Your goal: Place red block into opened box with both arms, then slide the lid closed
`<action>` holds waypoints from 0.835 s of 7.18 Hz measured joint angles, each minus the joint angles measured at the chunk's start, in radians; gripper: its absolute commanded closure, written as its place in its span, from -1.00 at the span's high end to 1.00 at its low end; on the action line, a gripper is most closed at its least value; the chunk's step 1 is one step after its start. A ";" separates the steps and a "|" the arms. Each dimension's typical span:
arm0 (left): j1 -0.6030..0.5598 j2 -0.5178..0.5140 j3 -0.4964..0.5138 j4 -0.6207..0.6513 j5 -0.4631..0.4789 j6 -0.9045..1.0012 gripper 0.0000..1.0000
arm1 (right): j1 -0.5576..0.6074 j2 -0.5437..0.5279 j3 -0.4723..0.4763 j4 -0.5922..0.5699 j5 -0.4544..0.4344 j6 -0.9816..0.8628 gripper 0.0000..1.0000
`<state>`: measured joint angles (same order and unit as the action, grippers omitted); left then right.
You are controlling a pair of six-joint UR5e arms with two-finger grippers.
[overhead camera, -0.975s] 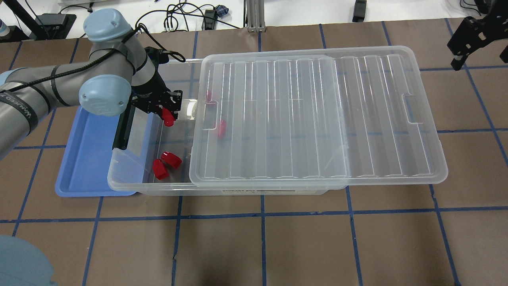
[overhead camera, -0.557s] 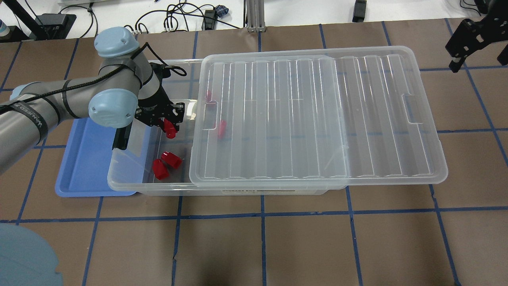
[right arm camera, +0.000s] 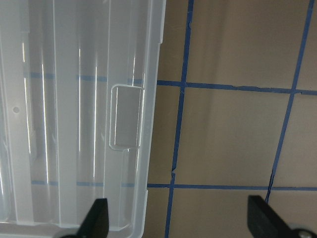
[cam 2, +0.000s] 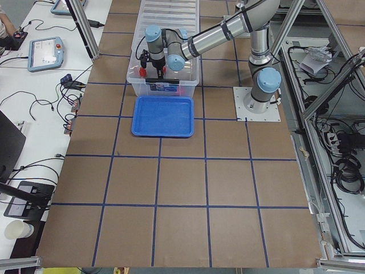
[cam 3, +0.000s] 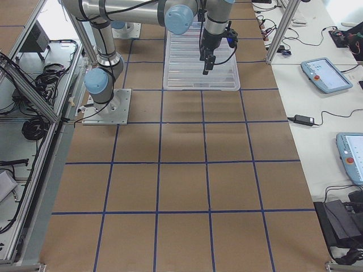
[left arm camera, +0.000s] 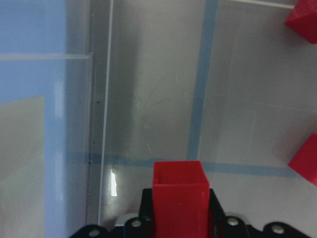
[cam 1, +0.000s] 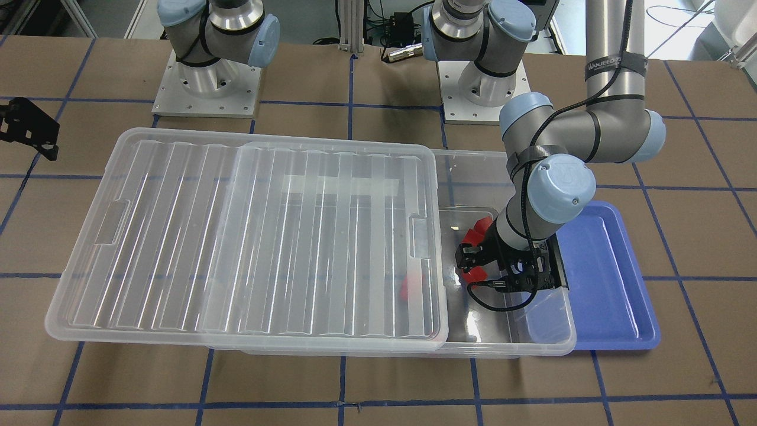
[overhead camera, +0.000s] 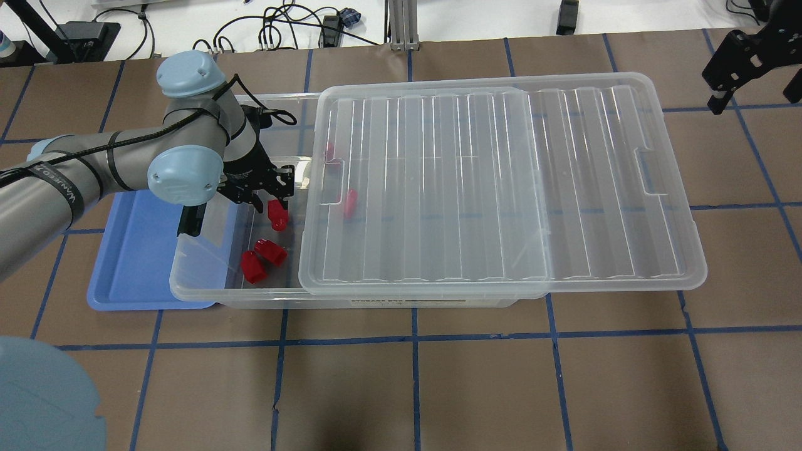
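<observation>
My left gripper [overhead camera: 268,199] is opening to let go of a red block [overhead camera: 277,215] low over the uncovered left end of the clear box [overhead camera: 207,294]. In the left wrist view that red block [left arm camera: 178,196] stands between the fingers above the box floor. Two more red blocks [overhead camera: 270,250] [overhead camera: 252,267] lie on the floor near the front wall. Another [overhead camera: 349,202] shows through the lid [overhead camera: 501,181], which is slid to the right and covers most of the box. Beyond the lid's right end, my right gripper [overhead camera: 745,59] hangs open, holding nothing.
A blue tray [overhead camera: 138,250] lies against the box's left end, partly under it. The black clip bar [overhead camera: 191,216] sits on that short end, close to my left gripper. In the right wrist view the lid's handle recess [right arm camera: 125,116] lies by bare brown table with blue tape lines.
My left gripper has moved mostly down over the box opening, carrying the red block lower. The right arm and the lid have stayed put.
</observation>
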<state>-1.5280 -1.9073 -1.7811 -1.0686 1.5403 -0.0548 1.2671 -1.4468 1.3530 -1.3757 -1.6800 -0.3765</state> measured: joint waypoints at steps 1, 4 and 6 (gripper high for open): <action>-0.004 0.025 0.035 -0.036 -0.003 0.002 1.00 | 0.000 0.000 0.000 0.000 0.001 -0.001 1.00; -0.010 0.100 0.197 -0.274 -0.008 0.004 1.00 | 0.000 0.004 0.002 -0.005 0.002 0.001 1.00; -0.022 0.167 0.249 -0.339 -0.006 0.006 1.00 | -0.002 0.014 0.003 -0.007 0.000 -0.003 1.00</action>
<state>-1.5500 -1.7406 -1.5323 -1.4073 1.5340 -0.0487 1.2654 -1.4328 1.3559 -1.3827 -1.6797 -0.3793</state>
